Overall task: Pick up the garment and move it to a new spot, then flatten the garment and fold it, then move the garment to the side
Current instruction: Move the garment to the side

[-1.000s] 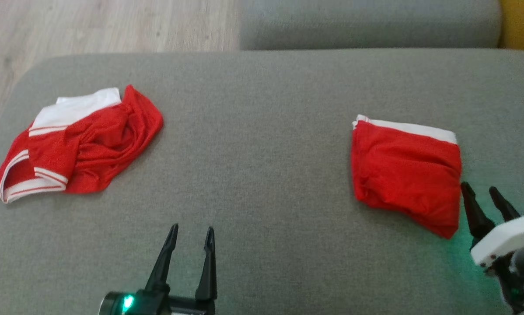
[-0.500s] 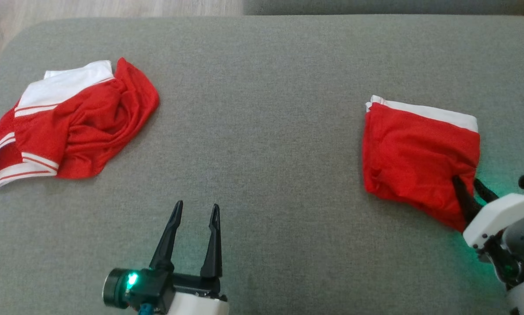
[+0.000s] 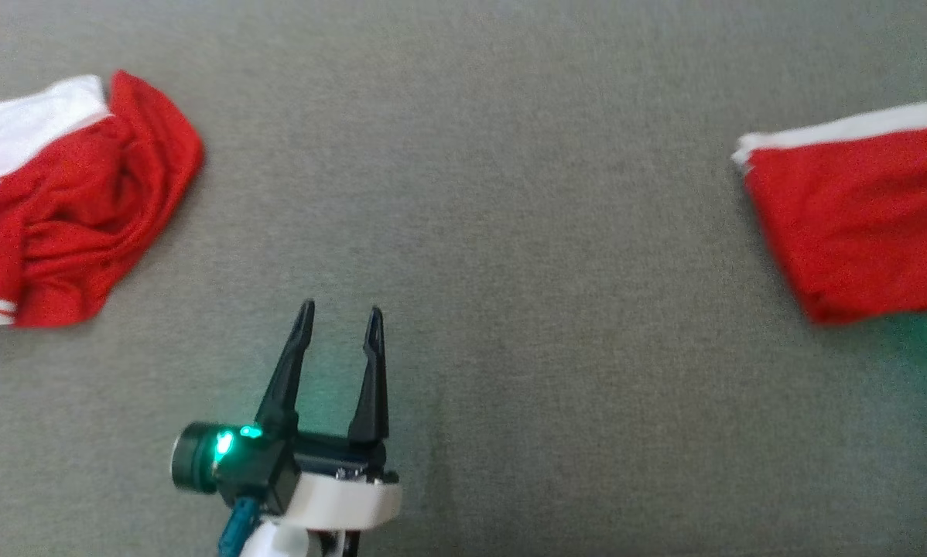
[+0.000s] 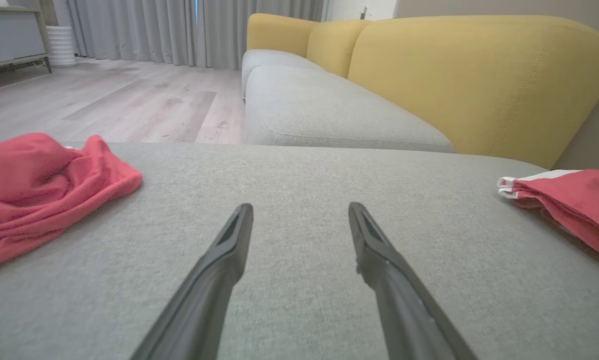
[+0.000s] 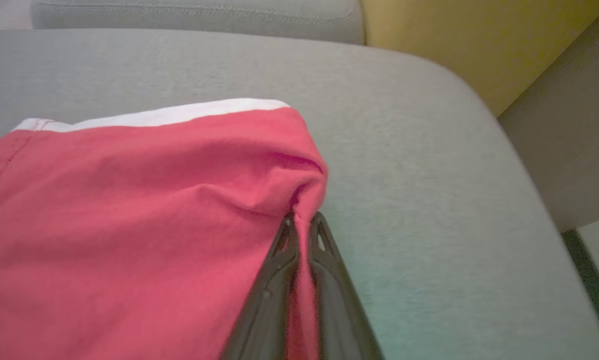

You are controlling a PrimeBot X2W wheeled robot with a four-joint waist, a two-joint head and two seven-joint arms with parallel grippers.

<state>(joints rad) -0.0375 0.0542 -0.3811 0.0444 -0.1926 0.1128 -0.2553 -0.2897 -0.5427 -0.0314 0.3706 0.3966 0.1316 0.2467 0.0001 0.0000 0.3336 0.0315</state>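
Note:
A folded red garment with a white band (image 3: 858,224) lies at the right of the grey cushion; in the right wrist view this folded garment (image 5: 129,210) fills the left half. My right gripper (image 5: 302,222) is shut on its right edge, with red cloth pinched between the two dark fingers. A second, crumpled red and white garment (image 3: 61,209) lies at the far left, also seen as a red heap (image 4: 34,185) in the left wrist view. My left gripper (image 3: 340,321) hovers open over bare cushion between the two garments, nothing between its fingers (image 4: 229,245).
The grey cushion (image 3: 510,232) carries both garments; its rounded right edge (image 5: 519,165) drops off just right of the folded one. Beyond it stand a grey sofa seat (image 4: 324,110) with yellow backrests (image 4: 479,75), and wooden floor (image 4: 119,100) at the far left.
My right gripper has moved onto the folded garment's edge and shut on it. The head camera has tilted down and closer, so the whole picture shifted; the left gripper stays open.

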